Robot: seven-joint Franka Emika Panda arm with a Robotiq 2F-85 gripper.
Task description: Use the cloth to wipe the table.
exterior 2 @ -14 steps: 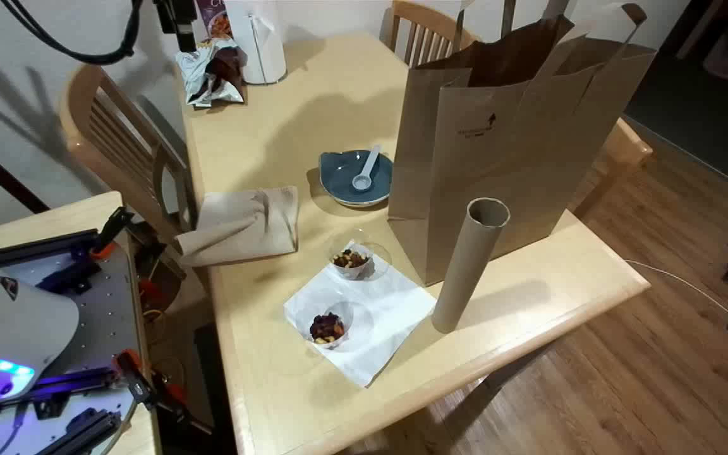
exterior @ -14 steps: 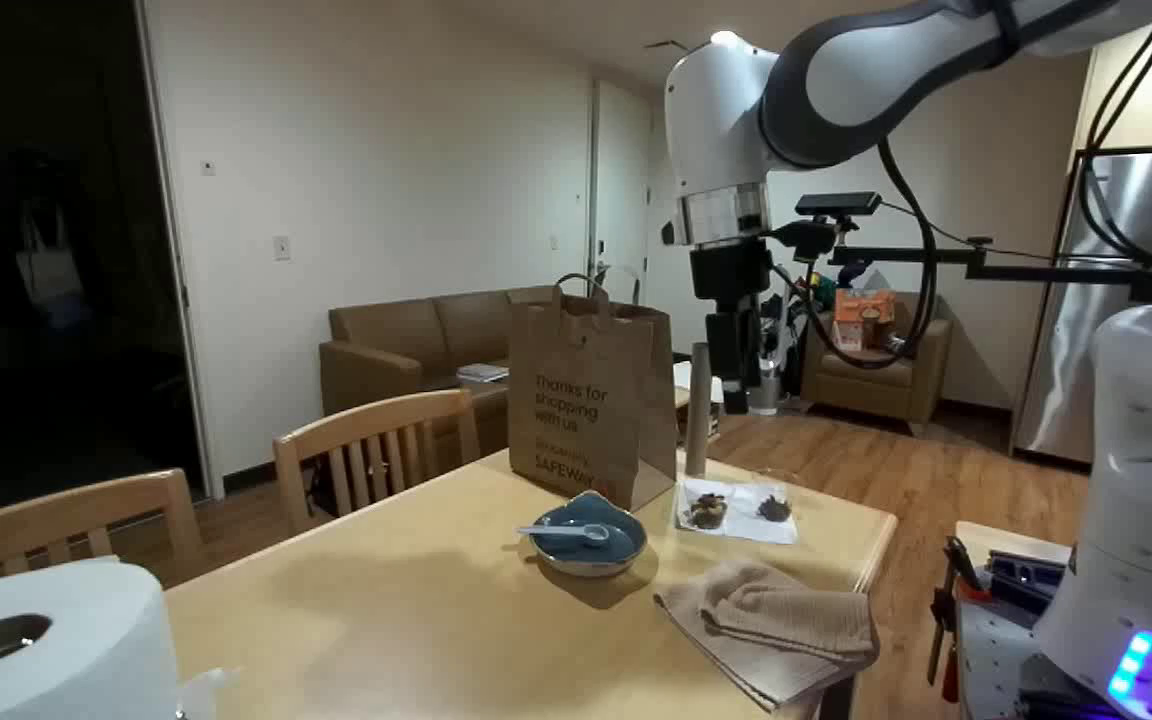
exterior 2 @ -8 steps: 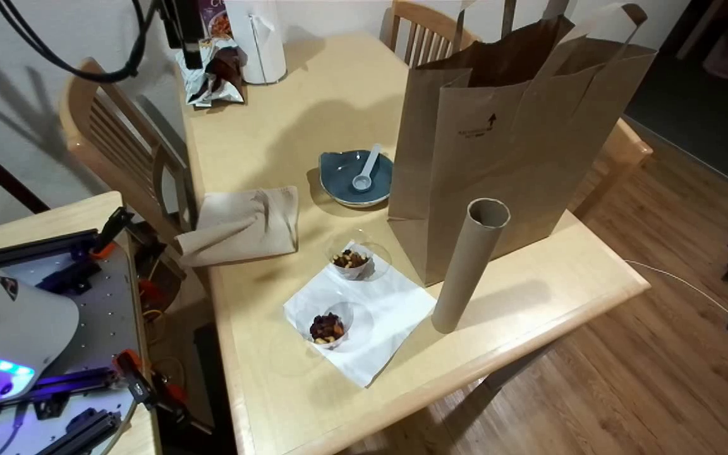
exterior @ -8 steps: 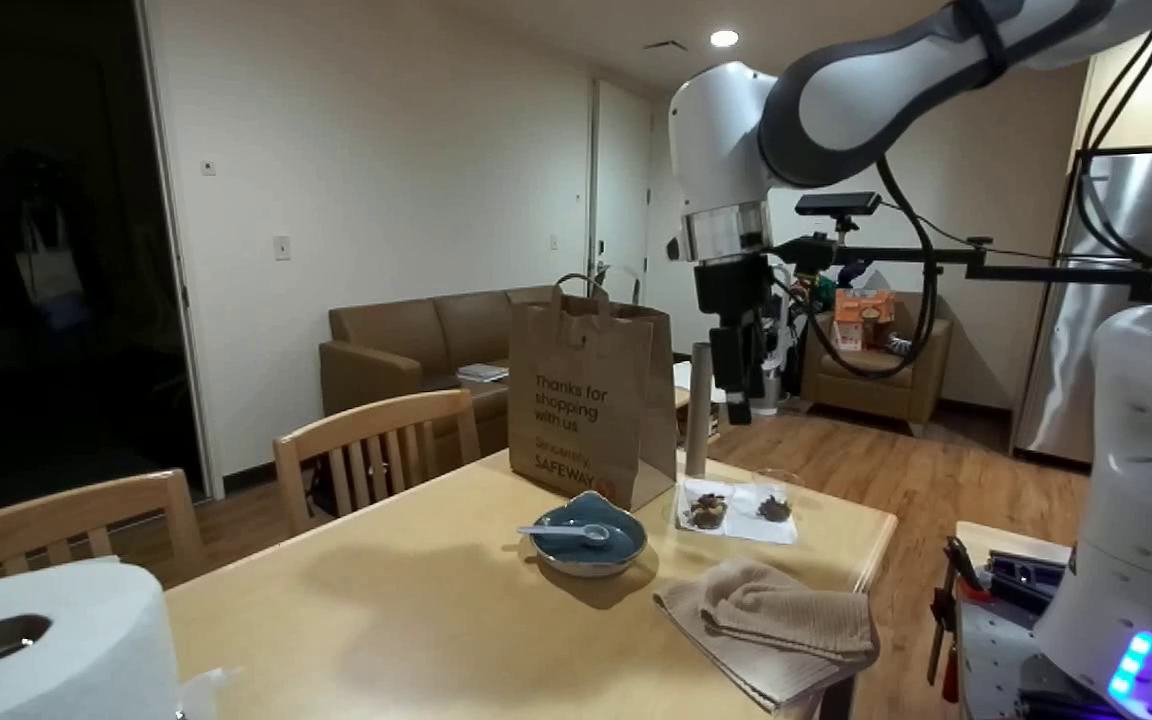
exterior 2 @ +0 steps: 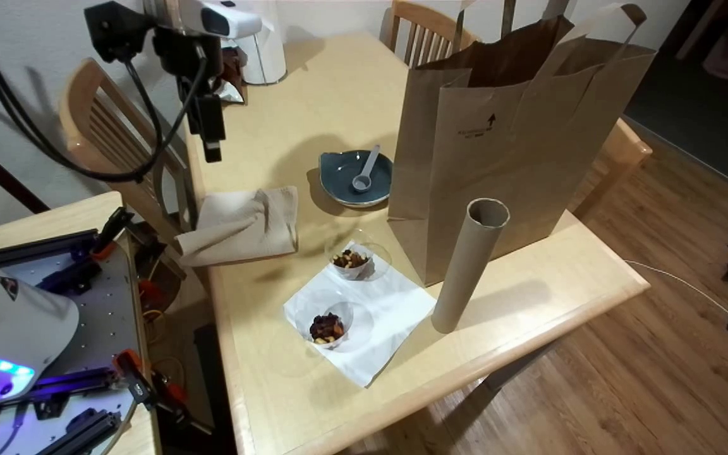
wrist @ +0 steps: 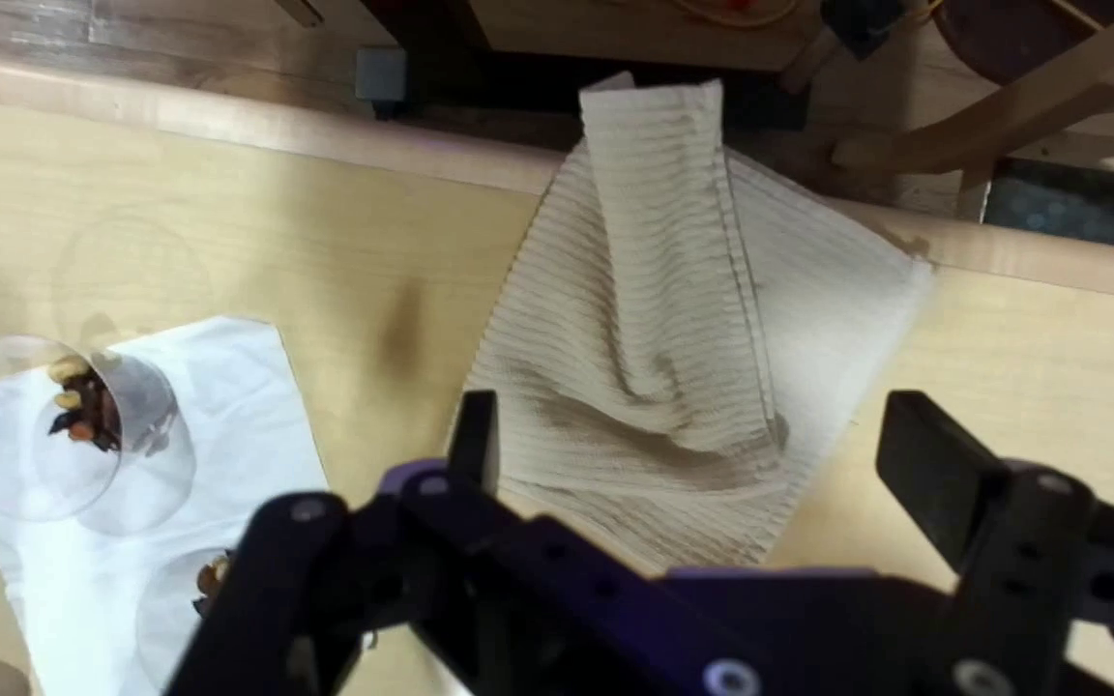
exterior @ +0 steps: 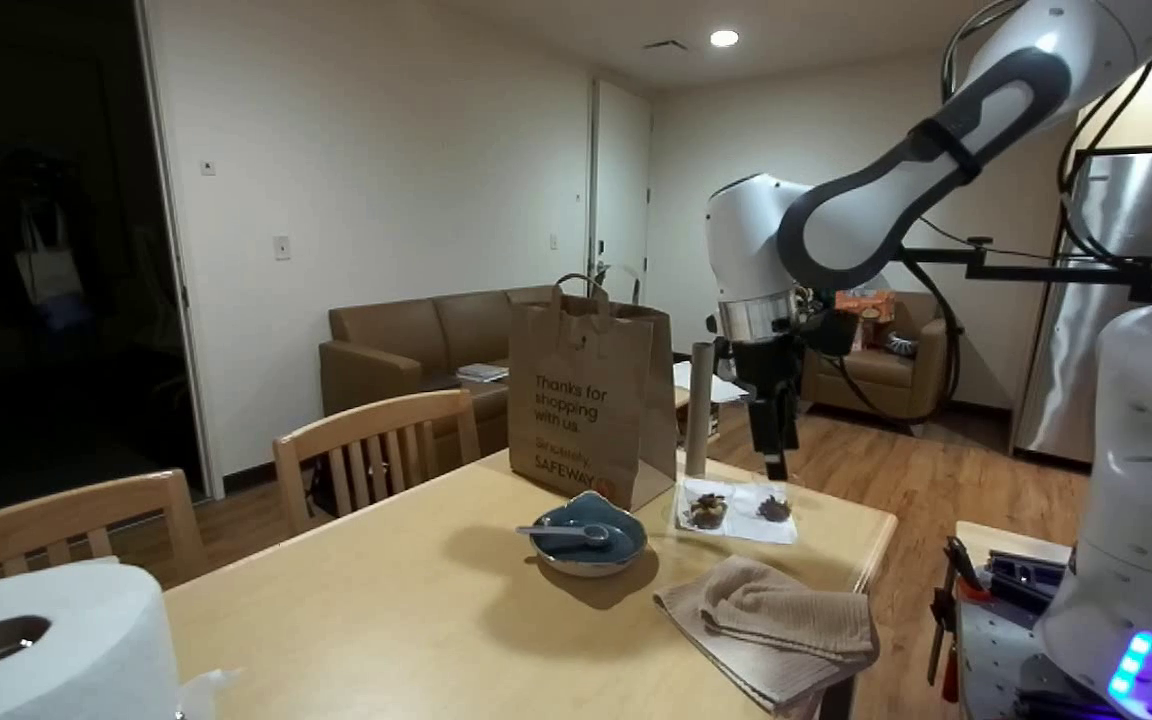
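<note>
In the wrist view the claw (wrist: 699, 462) is spread, its two blocky black fingers (wrist: 929, 483) standing well apart, with the cloth (wrist: 659, 261) seen below and between them. The cloth is beige and ribbed, rumpled into soft creases; a long folded flap juts past the rounded edge of the bench (wrist: 325, 213), and a smoother, paler layer spreads out to its right. A creased sheet of thin white paper (wrist: 248, 425) lies apart from it on the faintly grained wood.

In an exterior view the claw points downward in mid-air from an arm (exterior: 846, 235) of glossy white shells with dark bands. The cloth drapes partly over the bench's edge. Near it sits a blue glazed bowl (exterior: 586, 567), peaked at one side, a pale spoon (exterior: 591, 534) resting across it. Beyond stand a stiff brown paper bag (exterior: 576, 350) with looped handles and printed lettering, and a slim upright cardboard tube (exterior: 699, 420). A fat white paper roll (exterior: 96, 640) fills the lower left.

In an exterior view the cloth lies in loose folds, one corner overhanging, well below the claw. Two clear, thin-walled cups (exterior 2: 352, 273) on the white paper hold dark and tan nibbles (exterior 2: 326, 327).
</note>
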